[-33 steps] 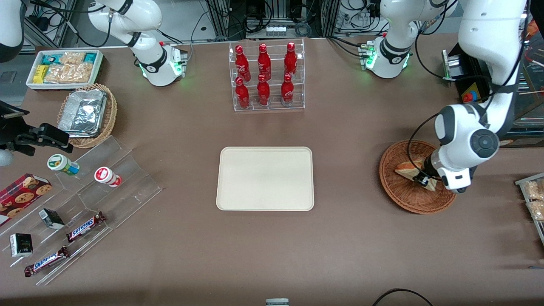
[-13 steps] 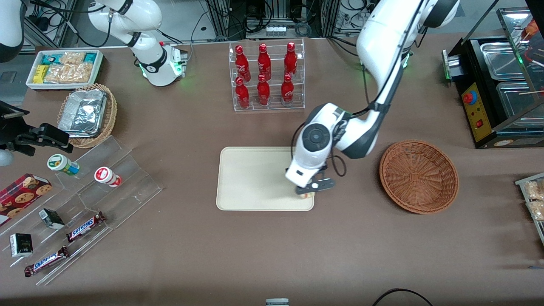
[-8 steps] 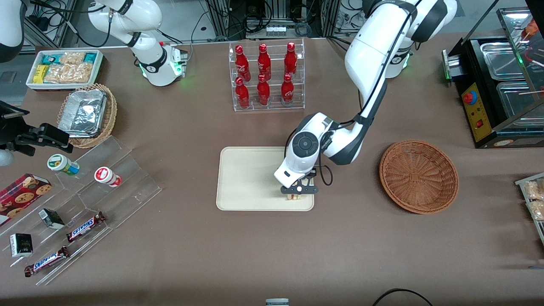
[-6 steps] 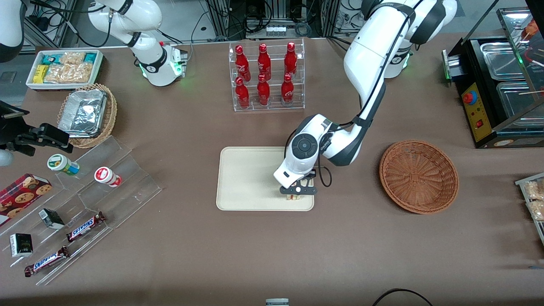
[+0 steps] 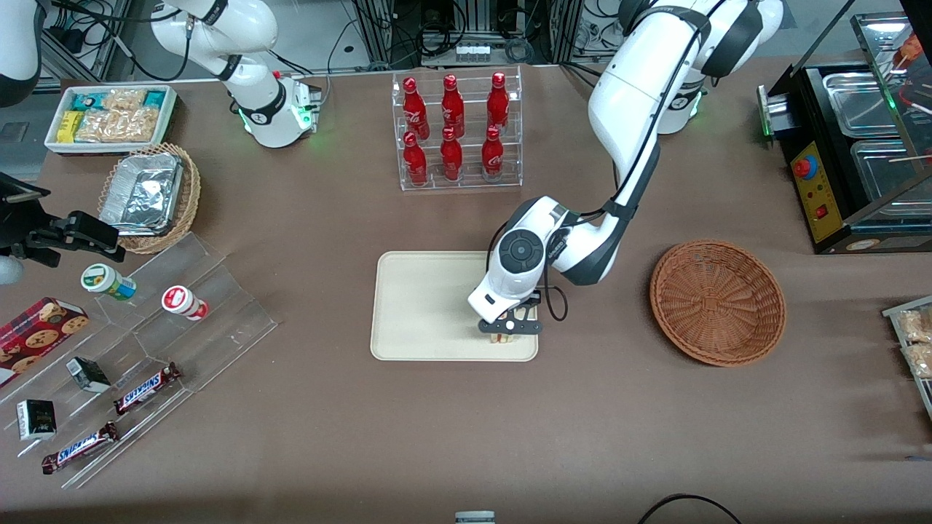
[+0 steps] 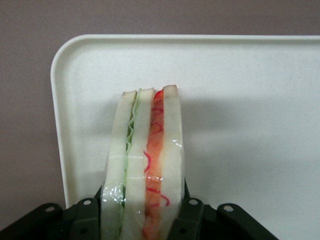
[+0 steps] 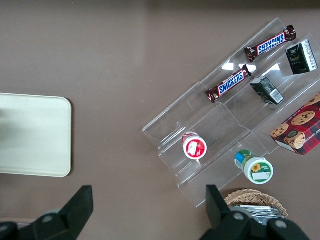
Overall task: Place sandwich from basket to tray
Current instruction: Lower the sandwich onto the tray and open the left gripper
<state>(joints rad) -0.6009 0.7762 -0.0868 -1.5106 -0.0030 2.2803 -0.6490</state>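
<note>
Gripper (image 5: 510, 329) low over the tray (image 5: 422, 306) from the front, at the corner nearest the camera on the basket's side, and we've got the sandwich (image 5: 502, 337) peeking out beneath it. The basket (image 5: 717, 302) sits bare toward our working arm's end, so the carry looks done.

From the left wrist, our fingers (image 6: 189, 216) are clamped on both bread faces of the sandwich (image 6: 145, 165), held on edge over the tray (image 6: 240, 90) near its rim. Whether it's touching down, we can't say. What's left, by our reckoning: set it down and let go.

From the right wrist, the tray's bare end (image 7: 35, 135) shows beside the snack rack.
</note>
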